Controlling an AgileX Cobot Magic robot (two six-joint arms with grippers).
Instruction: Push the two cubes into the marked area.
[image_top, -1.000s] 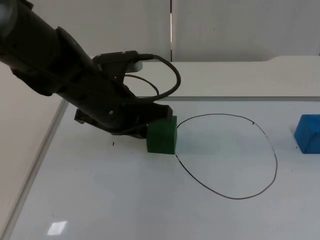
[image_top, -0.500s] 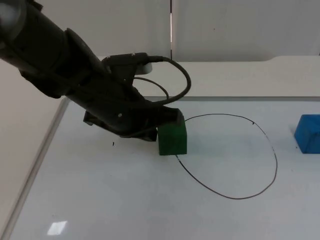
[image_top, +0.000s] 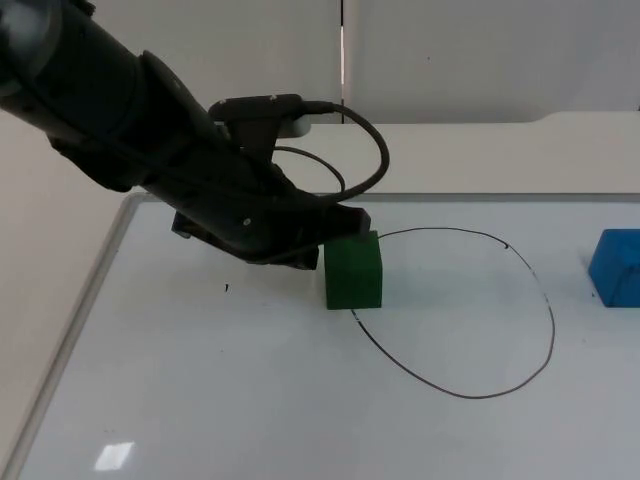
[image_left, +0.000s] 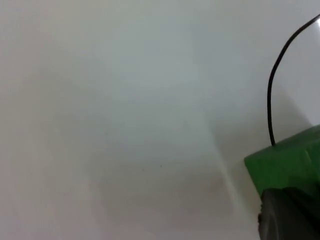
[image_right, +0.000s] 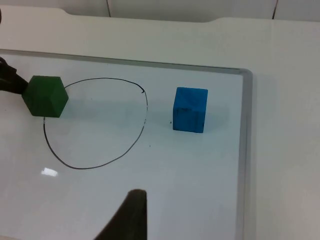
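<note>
Left pincer (image_top: 335, 235), grip state unclear, presses the matte green cube (image_top: 354, 270) at the drawn oval's (image_top: 520, 270) edge.

Top view looks down from overhead; left wrist view sits close; both share the green cube (image_top: 354, 270) with the farther right wrist view.

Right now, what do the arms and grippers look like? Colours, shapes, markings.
The left arm is matte black, thick and rounded, narrowing to a blocky black left gripper with no markings visible. Of the right gripper, a dark, tapered fingertip shows in its own wrist view.
</note>
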